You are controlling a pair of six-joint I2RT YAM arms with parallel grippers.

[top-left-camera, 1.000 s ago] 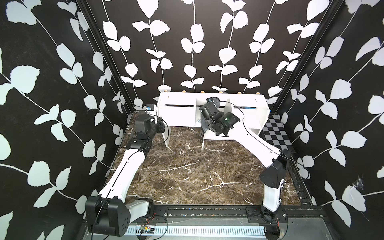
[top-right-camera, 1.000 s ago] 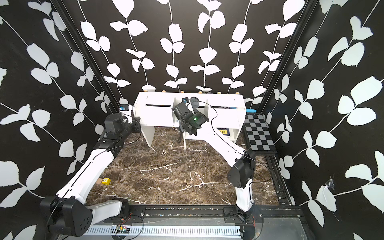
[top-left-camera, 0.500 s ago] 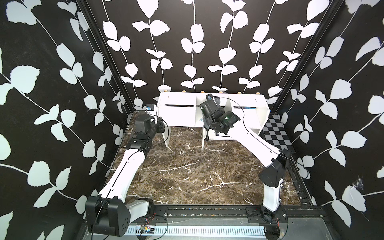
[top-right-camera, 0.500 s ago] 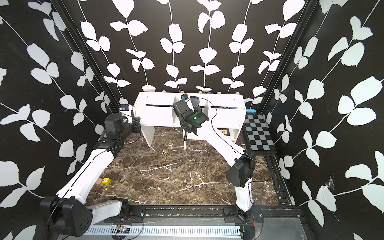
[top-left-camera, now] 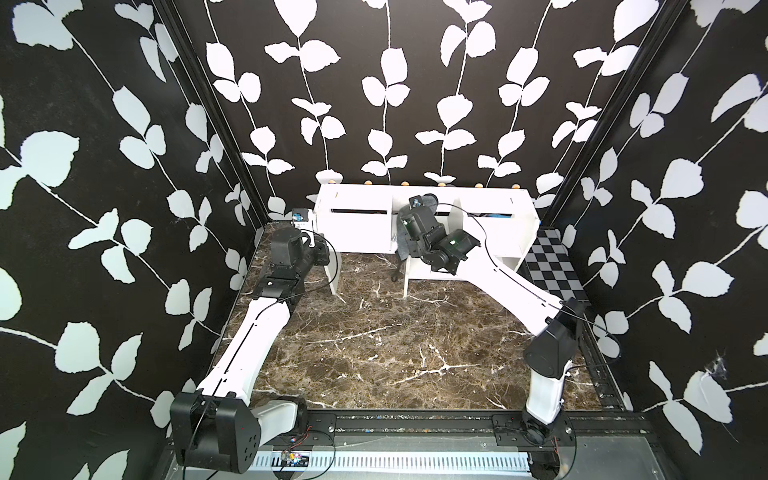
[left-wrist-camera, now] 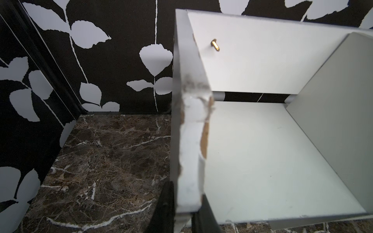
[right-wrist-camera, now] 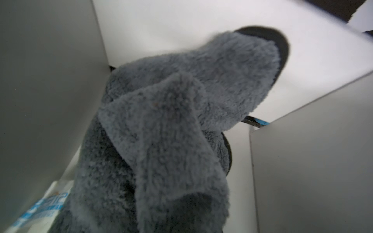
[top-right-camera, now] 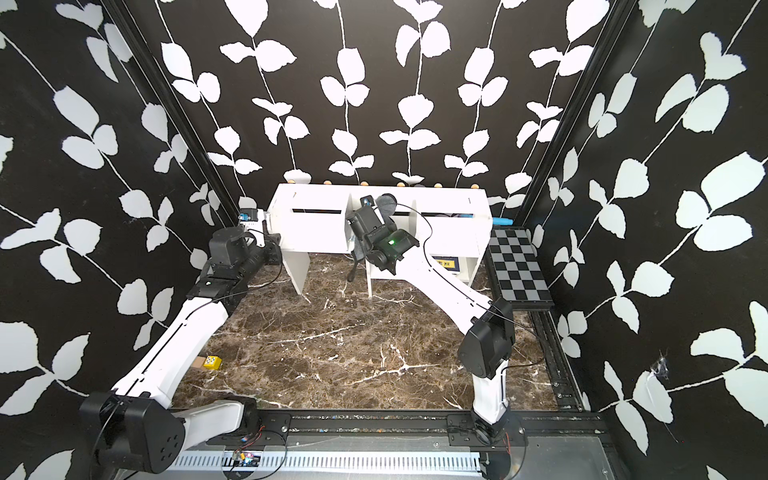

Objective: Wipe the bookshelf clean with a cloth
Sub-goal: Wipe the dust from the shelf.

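Cloth (right-wrist-camera: 161,131) (fluffy, grey) against smooth bookshelf (right-wrist-camera: 181,24)

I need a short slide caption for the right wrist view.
Close-up: the cloth, grey and fluffy, bunched inside a white compartment of the bookshelf.

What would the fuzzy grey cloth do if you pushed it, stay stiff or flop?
Probably flop: the cloth folds over itself against the bookshelf. Its fluffy pile looks soft and light, so it likely grips rather than slips. Its loose end dangles below the shelf, so it should sag when lifted.
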